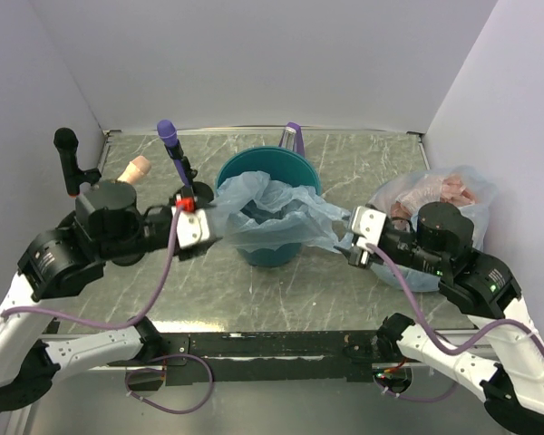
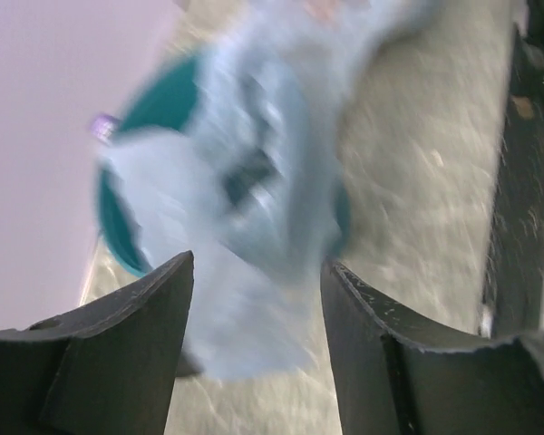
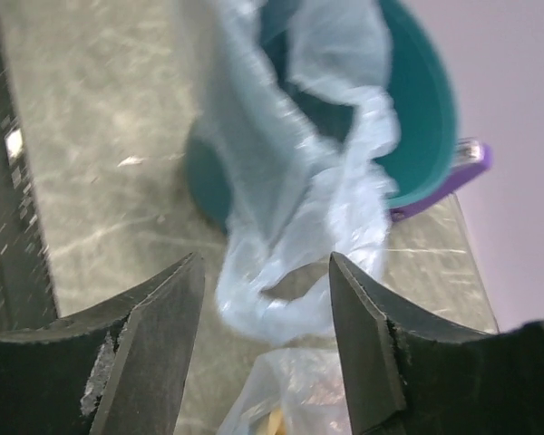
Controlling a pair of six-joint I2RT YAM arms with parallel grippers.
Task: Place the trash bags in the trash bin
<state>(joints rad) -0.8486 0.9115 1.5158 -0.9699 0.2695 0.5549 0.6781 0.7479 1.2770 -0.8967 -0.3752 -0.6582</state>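
Note:
The teal trash bin [image 1: 270,255] stands mid-table. The pale-blue trash bag [image 1: 286,216] sits partly inside it and hangs over the rim on both sides. My left gripper [image 1: 199,228] is open at the bag's left flap. In the left wrist view the blurred bag [image 2: 254,181] lies ahead between my open fingers [image 2: 163,299], over the bin [image 2: 127,227]. My right gripper [image 1: 358,237] is open at the bag's right tail. In the right wrist view that tail [image 3: 299,217] hangs between my open fingers [image 3: 363,299], in front of the bin [image 3: 426,118].
A clear bag stuffed with pink and yellow items [image 1: 440,195] lies at the right, beside my right arm, and shows under the right jaws [image 3: 281,390]. A black microphone [image 1: 66,149], a purple-tipped stick [image 1: 170,136], a peach item [image 1: 138,168] and a purple object [image 1: 293,134] stand at the back.

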